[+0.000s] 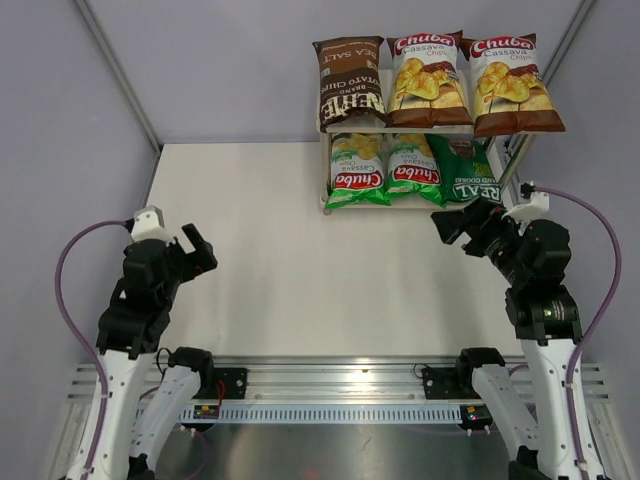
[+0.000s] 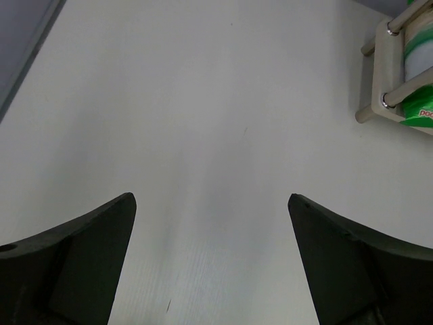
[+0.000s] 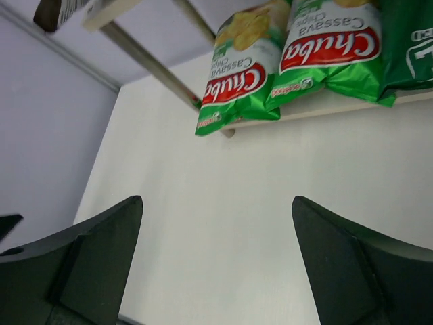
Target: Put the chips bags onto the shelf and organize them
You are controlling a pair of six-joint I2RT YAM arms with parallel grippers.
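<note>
Six bags (image 1: 428, 80) lie on the shelf (image 1: 326, 172), three per tier, long axes front to back. Right gripper (image 1: 455, 222) gapes empty just before the lower tier; left gripper (image 1: 196, 250), also open, sits well apart.

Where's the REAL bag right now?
Top view: REAL bag on the shelf's lower board, right end, next to a green Chuba bag, ahead of the right arm's fingers.
</note>
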